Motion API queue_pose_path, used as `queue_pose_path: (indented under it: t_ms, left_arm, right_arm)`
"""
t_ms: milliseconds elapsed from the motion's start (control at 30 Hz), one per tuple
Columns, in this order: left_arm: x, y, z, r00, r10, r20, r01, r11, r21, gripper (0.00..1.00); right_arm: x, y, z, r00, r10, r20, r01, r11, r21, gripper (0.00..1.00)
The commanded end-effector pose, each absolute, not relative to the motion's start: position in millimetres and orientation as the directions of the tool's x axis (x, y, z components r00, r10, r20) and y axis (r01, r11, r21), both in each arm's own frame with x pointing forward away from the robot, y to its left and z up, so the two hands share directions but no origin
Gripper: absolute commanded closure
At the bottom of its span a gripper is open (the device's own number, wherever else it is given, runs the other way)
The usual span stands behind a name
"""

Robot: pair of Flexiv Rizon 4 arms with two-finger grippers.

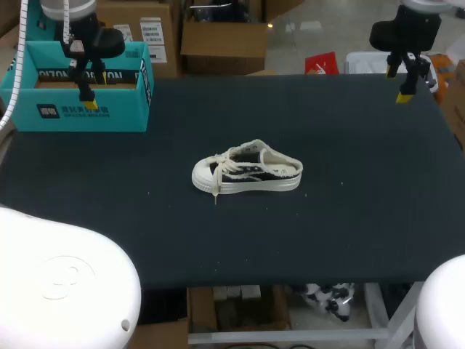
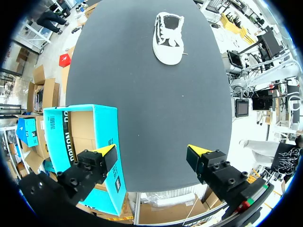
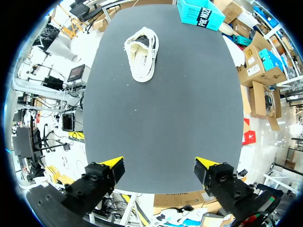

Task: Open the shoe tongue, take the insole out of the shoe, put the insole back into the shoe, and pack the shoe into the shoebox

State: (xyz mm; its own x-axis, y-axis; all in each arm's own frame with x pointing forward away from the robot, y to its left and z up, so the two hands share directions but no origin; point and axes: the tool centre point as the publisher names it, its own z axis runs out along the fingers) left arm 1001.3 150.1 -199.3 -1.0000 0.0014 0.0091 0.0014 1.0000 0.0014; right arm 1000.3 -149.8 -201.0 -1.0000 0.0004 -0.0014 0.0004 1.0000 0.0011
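Starting state, judged: tongue-opening step not begun. The shoe (image 1: 247, 171) lies on its sole mid-desk, untouched, toe toward my left arm's side and heel toward my right. The box (image 1: 87, 113) sits at the desk's (image 1: 349, 233) far left corner, well apart from the shoe.

Left pincer (image 2: 151, 153): fingers spread, nothing between them, hanging over the box's near wall. Right pincer (image 3: 158, 163): fingers spread, nothing held, over the far right corner, well away from the shoe.

Plan for a clean tongue opening (my judgement):
- Steady the shoe first. One pincer pinches the heel rim or presses the sole edge so the light shoe does not slide on the cloth.
- The other pincer comes down behind the laces (image 1: 227, 164), nips only the tongue's free top edge and draws it up and toward the toe.
- Keep clear of the lace loops. A snagged lace would likely drag the whole shoe.
- A loose lace end trails past the sole near the toe. Avoid pinning it.

Not resolved:
- The tongue edge is lost among the laces in every view.
- The opening looks pale inside in the right wrist view, but insole and lining cannot be told apart.
- The box interior is partly covered by my left arm in the head view and cut by a finger in the left wrist view. I can tell that its top is open.
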Motion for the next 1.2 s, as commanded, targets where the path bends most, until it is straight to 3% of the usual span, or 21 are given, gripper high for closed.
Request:
queue_pose_path:
  t_ms: [33,767,1033,1200]
  left_arm:
    - [1001.0,150.0,-199.9,-1.000,0.001,0.007,0.001,1.000,0.001,0.00]
    - [998.3,145.2,-200.2,-1.000,-0.011,-0.007,-0.011,1.000,0.008,0.00]
    - [991.0,113.2,-203.6,-0.956,-0.291,0.037,-0.292,0.956,-0.014,0.00]
    - [982.9,93.7,-205.4,-0.841,-0.536,0.073,-0.540,0.841,-0.039,0.00]
  right_arm:
    - [1000.2,-149.9,-200.7,-1.000,0.000,-0.001,0.000,1.000,0.001,0.00]
    - [1000.2,-149.9,-200.7,-1.000,0.000,-0.001,0.000,1.000,0.001,0.00]
    - [976.3,-117.8,-233.2,-0.998,0.063,-0.017,0.059,0.977,0.205,0.00]
    - [956.5,-88.3,-251.3,-0.997,0.078,-0.024,0.066,0.945,0.320,0.00]
